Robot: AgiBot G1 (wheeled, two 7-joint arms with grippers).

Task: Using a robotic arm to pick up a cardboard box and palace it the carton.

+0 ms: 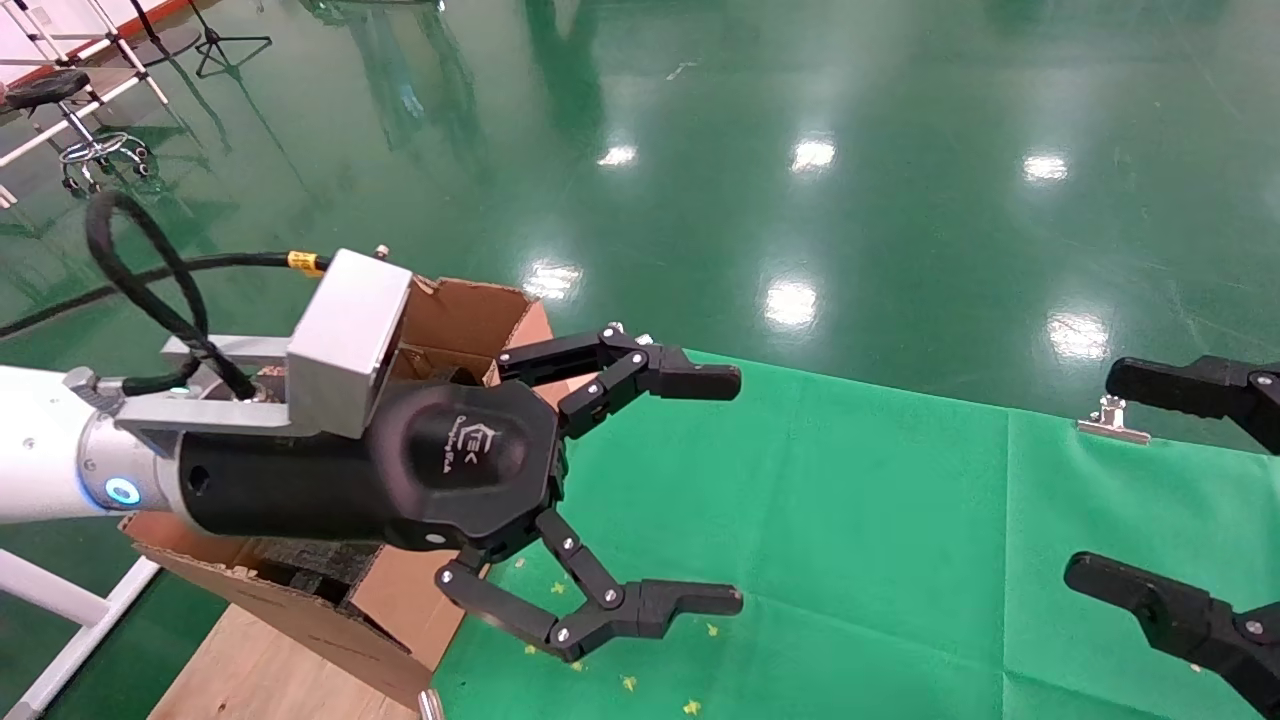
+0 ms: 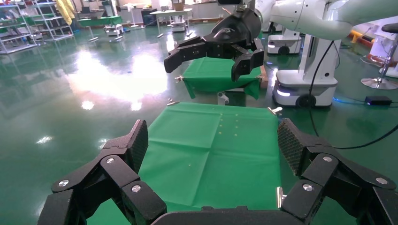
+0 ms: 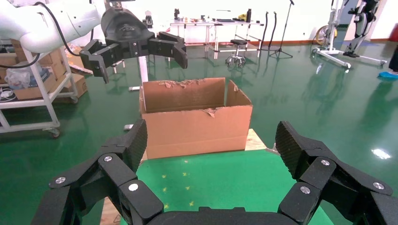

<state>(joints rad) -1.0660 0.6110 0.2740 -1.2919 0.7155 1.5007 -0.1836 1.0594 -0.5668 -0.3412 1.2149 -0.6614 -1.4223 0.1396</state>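
Fingers of the left gripper (image 1: pixel 735 490) stood wide and empty above the green cloth (image 1: pixel 850 520), the carton (image 3: pixel 195 117) directly behind; no cardboard box was visible.

My left gripper (image 1: pixel 735 490) hangs raised with its fingers spread wide, while my right gripper (image 1: pixel 1085 475), also spread apart, waits opposite it.

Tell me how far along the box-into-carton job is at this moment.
No small cardboard box shows in any view, so whether it is already placed cannot be told. In hand: nothing; the left tool hangs open beside the carton, the right tool open across the green cloth. Nothing confirms the pick or the placement.
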